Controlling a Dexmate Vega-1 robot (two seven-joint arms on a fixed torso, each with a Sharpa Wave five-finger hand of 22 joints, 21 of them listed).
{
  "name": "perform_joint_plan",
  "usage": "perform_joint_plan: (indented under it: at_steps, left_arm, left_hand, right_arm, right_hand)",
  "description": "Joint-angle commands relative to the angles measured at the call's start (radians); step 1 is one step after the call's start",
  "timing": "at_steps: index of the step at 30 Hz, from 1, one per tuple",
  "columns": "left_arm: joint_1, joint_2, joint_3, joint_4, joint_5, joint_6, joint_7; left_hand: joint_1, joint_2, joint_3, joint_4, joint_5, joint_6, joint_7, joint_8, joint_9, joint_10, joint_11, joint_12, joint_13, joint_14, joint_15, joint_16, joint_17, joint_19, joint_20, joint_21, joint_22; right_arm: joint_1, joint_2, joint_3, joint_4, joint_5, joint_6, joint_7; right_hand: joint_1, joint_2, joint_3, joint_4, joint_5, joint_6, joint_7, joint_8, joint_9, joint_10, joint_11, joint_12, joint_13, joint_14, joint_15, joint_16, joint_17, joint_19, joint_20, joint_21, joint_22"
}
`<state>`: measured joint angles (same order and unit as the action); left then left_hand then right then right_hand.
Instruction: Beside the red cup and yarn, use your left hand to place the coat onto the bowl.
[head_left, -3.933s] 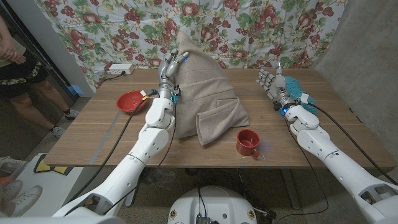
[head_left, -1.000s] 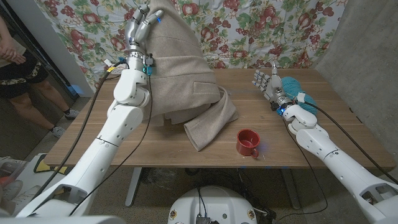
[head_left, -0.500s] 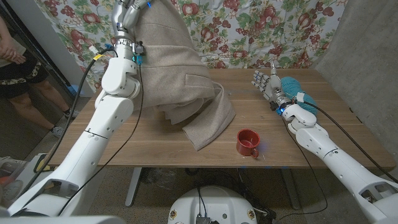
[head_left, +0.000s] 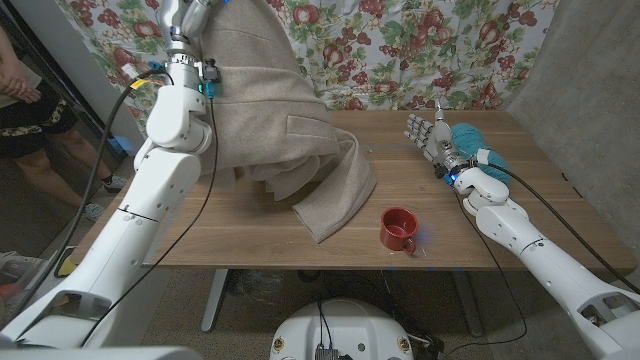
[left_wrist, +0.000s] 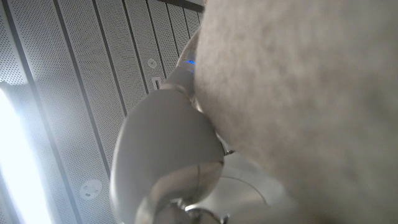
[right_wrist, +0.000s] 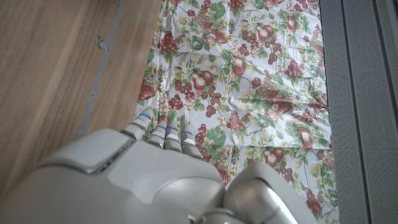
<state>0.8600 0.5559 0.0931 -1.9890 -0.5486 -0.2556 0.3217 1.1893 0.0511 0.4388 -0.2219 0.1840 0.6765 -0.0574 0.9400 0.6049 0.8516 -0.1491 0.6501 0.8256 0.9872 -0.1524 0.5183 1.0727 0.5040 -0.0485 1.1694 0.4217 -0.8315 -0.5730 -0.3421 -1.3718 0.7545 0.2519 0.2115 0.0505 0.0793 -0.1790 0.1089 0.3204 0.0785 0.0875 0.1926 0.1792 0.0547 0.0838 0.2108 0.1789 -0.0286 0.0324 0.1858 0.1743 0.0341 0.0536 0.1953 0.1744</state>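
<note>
My left hand (head_left: 186, 14) is raised high at the back left and grips the top of the beige coat (head_left: 270, 110). The coat hangs down from it, and its lower folds and a sleeve trail on the table (head_left: 250, 240). In the left wrist view the coat's fabric (left_wrist: 298, 93) lies close against that hand (left_wrist: 168, 143). The red cup (head_left: 398, 230) stands near the front edge, right of the coat's hem. Teal yarn (head_left: 471, 138) lies at the back right. Beside it my right hand (head_left: 430, 134) stands open and holds nothing. My left arm and the coat hide the bowl.
A floral cloth (head_left: 400, 50) hangs behind the table and also appears in the right wrist view as floral cloth (right_wrist: 236, 93). A person (head_left: 20, 95) stands at the far left. Cables run along my left arm (head_left: 165, 170). Bare wood lies between the cup and the yarn.
My left hand has risen and swung further left with the coat, pulling its lower folds leftward across the table. The right hand, cup and yarn have not moved.
</note>
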Motion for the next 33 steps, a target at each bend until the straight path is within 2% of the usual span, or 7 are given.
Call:
perform_joint_plan:
  at_steps: [1, 4, 16, 24, 33]
  left_arm:
    - [0.057, 0.043, -0.068, -0.041, 0.034, 0.058, 0.049]
    - [0.069, 0.041, -0.080, -0.041, 0.018, 0.058, 0.043]
    - [0.114, 0.060, -0.131, -0.051, 0.014, 0.078, 0.049]
    - [0.126, 0.064, -0.157, -0.054, 0.002, 0.086, 0.049]
    - [0.141, 0.074, -0.188, -0.046, 0.001, 0.100, 0.050]
  left_hand:
    - [-0.001, 0.006, 0.067, 0.060, 0.006, -0.004, -0.001, 0.009, 0.002, 0.039, -0.033, -0.007, 0.001, 0.011, -0.080, -0.003, 0.002, -0.004, -0.102, 0.009, -0.004]
    - [-0.001, 0.005, 0.067, 0.060, 0.006, -0.004, 0.001, 0.011, 0.000, 0.042, -0.034, -0.008, -0.001, 0.012, -0.080, -0.004, 0.004, -0.005, -0.102, 0.011, -0.006]
    - [-0.002, 0.006, 0.067, 0.060, 0.006, -0.008, 0.001, 0.015, -0.007, 0.041, -0.030, -0.010, 0.004, 0.015, -0.080, -0.011, 0.006, -0.007, -0.101, 0.016, -0.019]
    - [-0.002, 0.007, 0.066, 0.060, 0.006, -0.012, 0.002, 0.019, -0.010, 0.041, -0.033, -0.013, 0.004, 0.017, -0.080, -0.016, 0.007, -0.009, -0.101, 0.020, -0.029]
    - [-0.002, 0.008, 0.065, 0.060, 0.007, -0.013, 0.003, 0.023, -0.016, 0.038, -0.029, -0.016, 0.006, 0.016, -0.081, -0.022, 0.010, -0.012, -0.099, 0.025, -0.038]
  right_arm:
    - [0.002, -0.002, -0.002, -0.008, -0.003, 0.000, 0.000]
    - [0.002, -0.004, -0.003, -0.012, -0.005, -0.003, -0.002]
    - [0.004, -0.001, -0.010, -0.020, -0.009, -0.011, -0.007]
    - [0.008, 0.002, -0.015, -0.021, -0.013, -0.014, -0.010]
    - [0.008, 0.001, -0.018, -0.029, -0.018, -0.022, -0.021]
  right_hand:
    - [-0.001, 0.017, 0.003, 0.003, -0.004, 0.002, 0.004, -0.003, 0.005, 0.005, 0.002, 0.000, 0.006, 0.005, -0.001, -0.003, 0.004, 0.007, 0.003, 0.001, 0.004]
    - [-0.001, 0.017, 0.003, 0.003, -0.004, 0.003, 0.004, -0.002, 0.005, 0.005, 0.009, 0.000, 0.006, 0.005, -0.002, -0.003, 0.004, 0.006, 0.003, 0.001, 0.004]
    - [-0.001, 0.017, 0.004, 0.003, -0.004, 0.003, 0.004, -0.003, 0.005, 0.005, 0.003, 0.000, 0.006, 0.005, -0.002, -0.003, 0.004, 0.006, 0.003, 0.000, 0.004]
    - [-0.001, 0.017, 0.004, 0.003, -0.005, 0.003, 0.005, -0.002, 0.005, 0.005, 0.008, 0.000, 0.006, 0.006, -0.001, -0.002, 0.004, 0.005, 0.003, 0.000, 0.004]
    - [-0.001, 0.017, 0.005, 0.003, -0.005, 0.002, 0.005, -0.003, 0.005, 0.006, 0.003, 0.000, 0.006, 0.005, -0.002, -0.003, 0.004, 0.005, 0.003, 0.000, 0.004]
